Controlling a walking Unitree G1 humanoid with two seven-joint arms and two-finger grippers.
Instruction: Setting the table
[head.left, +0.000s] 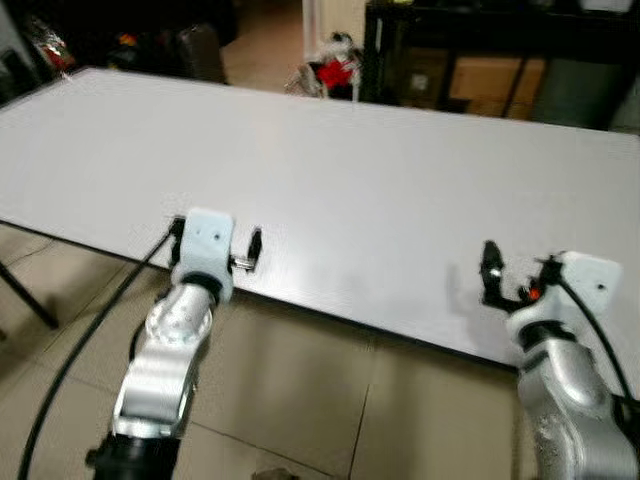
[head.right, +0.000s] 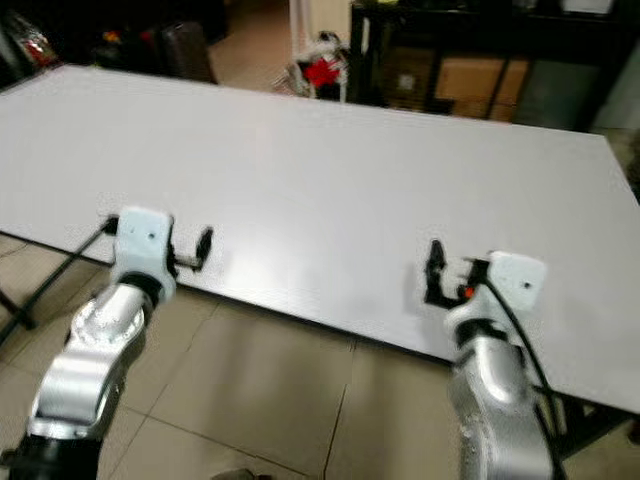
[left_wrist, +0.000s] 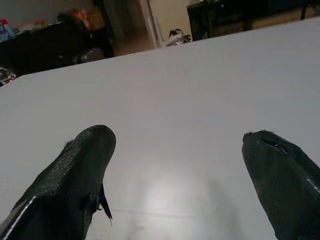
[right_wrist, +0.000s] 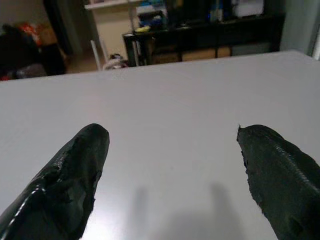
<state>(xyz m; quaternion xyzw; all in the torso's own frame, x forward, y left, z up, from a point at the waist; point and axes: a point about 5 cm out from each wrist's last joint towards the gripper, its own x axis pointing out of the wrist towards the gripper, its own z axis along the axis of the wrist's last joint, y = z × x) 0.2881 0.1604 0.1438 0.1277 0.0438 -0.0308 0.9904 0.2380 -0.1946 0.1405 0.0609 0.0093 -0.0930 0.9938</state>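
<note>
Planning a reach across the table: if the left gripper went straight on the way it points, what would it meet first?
Probably nothing: the left gripper points, fingers open, across the bare white table; the way looks free to its far edge.

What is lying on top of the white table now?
Nothing lies on the table; only the left pincer and right pincer, both open, hover at its near edge.

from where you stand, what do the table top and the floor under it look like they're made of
Table top: looks like a smooth white laminate or coated board, semi-matte; it throws soft glare and faint finger shadows, and has a thin dark edge. Core cannot be told. Floor: beige tiles, likely ceramic, with dark grout lines and a dull sheen.
</note>
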